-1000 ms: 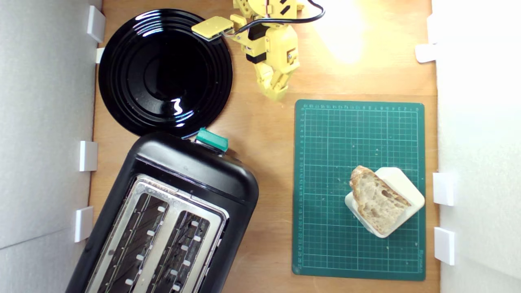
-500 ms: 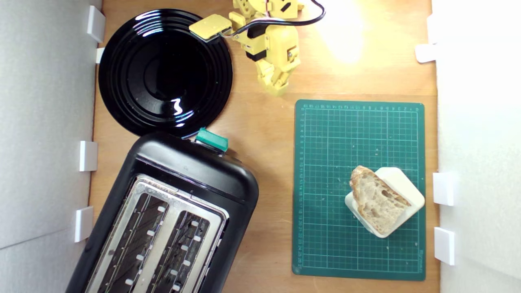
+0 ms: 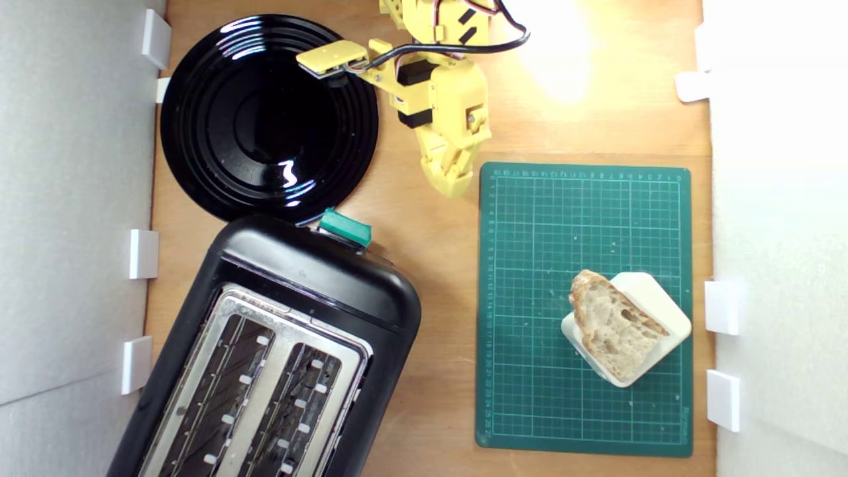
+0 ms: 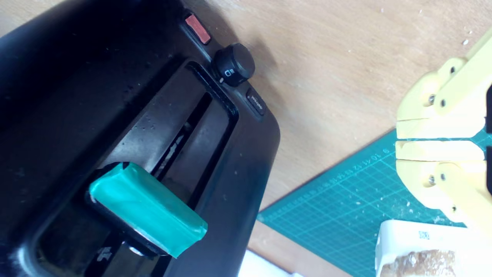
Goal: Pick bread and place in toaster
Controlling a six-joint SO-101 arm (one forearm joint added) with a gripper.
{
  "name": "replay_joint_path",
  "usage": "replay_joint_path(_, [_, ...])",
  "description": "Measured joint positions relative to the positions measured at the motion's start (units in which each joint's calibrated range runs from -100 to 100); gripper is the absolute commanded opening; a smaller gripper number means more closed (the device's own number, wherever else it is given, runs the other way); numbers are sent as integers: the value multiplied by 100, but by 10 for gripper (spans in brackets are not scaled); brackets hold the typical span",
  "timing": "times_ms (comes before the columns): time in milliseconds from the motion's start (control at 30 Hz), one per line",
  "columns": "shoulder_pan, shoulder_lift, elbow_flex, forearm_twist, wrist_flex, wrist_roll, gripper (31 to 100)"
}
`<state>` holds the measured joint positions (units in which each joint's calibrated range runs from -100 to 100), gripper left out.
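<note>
The bread (image 3: 616,324), pale and holey with a brown crust, lies tilted on a cream block (image 3: 652,301) on the green cutting mat (image 3: 583,218) at the exterior view's right. A strip of the bread (image 4: 419,263) also shows at the edge of the wrist view. The black toaster (image 3: 278,358) with silver top, two slots and green lever knob (image 3: 344,227) fills the lower left. My yellow gripper (image 3: 452,189) hangs shut and empty near the mat's top-left corner, far from the bread. In the wrist view the gripper (image 4: 399,139) has its jaws pressed together.
A round glossy black plate (image 3: 268,119) lies at the top left, just behind the toaster. White walls with small white brackets (image 3: 144,254) border the wooden table (image 3: 437,265) on both sides. The toaster's dial (image 4: 233,64) and buttons face the wrist camera.
The gripper pulled slightly back, then came forward and a little right, ending near the mat's top-left corner. Bread, toaster and plate have not moved.
</note>
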<state>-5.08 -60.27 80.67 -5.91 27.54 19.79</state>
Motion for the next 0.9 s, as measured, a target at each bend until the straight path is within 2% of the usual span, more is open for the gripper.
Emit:
replay_joint_path(200, [-485,1596,0,36,-1610,-217,332])
replay_joint_path(333, [-531,2570,0,44,-2814,-336,332])
replay_joint_path(400, [-531,2999,9,302,-3415,-445,332])
replay_joint_path(467, [-558,3360,120,720,-4042,-636,332])
replay_joint_path(667, [-549,4200,314,2408,-5559,-1340,332])
replay_joint_path(767, [-394,4460,314,2825,-5915,-1558,332])
replay_joint_path(900, [-375,4612,314,3003,-6254,-1646,332])
